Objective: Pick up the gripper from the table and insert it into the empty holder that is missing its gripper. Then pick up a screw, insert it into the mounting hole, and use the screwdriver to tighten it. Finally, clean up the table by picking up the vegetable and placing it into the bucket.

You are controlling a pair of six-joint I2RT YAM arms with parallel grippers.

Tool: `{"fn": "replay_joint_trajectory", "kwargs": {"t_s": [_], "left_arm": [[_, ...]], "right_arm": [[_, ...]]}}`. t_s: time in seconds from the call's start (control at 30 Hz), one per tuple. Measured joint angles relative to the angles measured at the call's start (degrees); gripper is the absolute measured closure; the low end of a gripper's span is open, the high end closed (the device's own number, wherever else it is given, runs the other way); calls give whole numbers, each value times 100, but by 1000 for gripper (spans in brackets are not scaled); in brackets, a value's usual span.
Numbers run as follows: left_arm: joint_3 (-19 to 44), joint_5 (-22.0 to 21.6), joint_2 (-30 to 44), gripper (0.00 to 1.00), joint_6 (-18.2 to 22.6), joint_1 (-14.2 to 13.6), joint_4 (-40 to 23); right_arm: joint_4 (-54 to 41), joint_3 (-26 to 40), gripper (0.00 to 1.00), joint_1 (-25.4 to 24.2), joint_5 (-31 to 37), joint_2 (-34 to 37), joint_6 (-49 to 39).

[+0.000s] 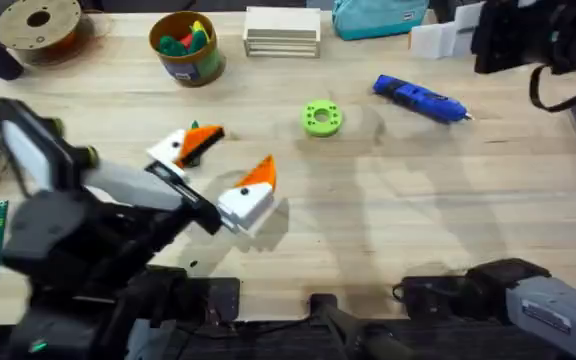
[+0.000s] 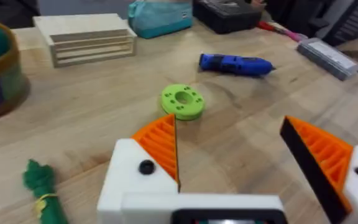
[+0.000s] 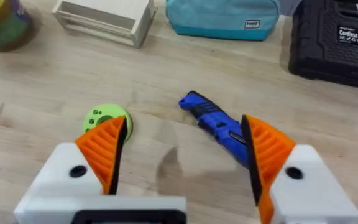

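overhead: you are looking at the left gripper [image 1: 223,165] hanging open over the left-centre of the table [image 1: 418,210], both white fingers carrying orange tips. the screwdriver [image 1: 420,100] is lying at about two o'clock from it, with the green disc [image 1: 321,118] between them. the bucket [image 1: 187,47] is standing at twelve o'clock near the far edge, already holding coloured toys.

left wrist: you are seeing the left gripper [image 2: 235,155] spread wide with nothing between its pads. the vegetable [image 2: 44,192] is lying on the wood just beside the left finger. it looks soft and light, so you are probably best pinching it across its middle, gently.

right wrist: you are seeing the right gripper [image 3: 185,149] open and empty, hovering near the screwdriver [image 3: 215,121]. that tool looks stiff, smooth and round, likely to roll, so you should be taking it across the thick blue barrel, not the thin bit.
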Motion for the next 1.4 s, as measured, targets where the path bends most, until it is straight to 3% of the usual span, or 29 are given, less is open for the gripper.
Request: {"fn": "replay_joint_trajectory", "kwargs": {"t_s": [0.1, 0.13, 0.17, 0.43, 0.57, 1.03, 1.2, 1.4], "left_arm": [[627, -293, 476, 15, 120, 0, -426], [1507, -644, 1416, 15, 429, 0, -1030], [1763, -746, 1742, 15, 530, 0, -1209], [3138, -1636, 3936, 15, 1206, 0, -2560], [3585, -2089, 4930, 15, 1378, 0, -2778], [3761, -3418, 6991, 15, 1506, 0, -2635], [3761, -3560, 7551, 15, 1492, 53, -2597], [3761, -3557, 8176, 15, 1482, 317, -2297]], "right_arm": [[0, 0, 12, 0, 0, 13, 0], [-2, 0, 12, 0, 0, 11, 0], [-2, 0, 11, 0, 0, 11, 0], [-60, 0, 13, 0, 0, 11, 0], [-178, 0, 12, 0, 0, 11, 0], [-511, 0, 12, 0, 0, 11, 0], [-511, 0, 12, 0, 0, 11, 0], [-511, 0, 12, 0, 0, 11, 0]]}}
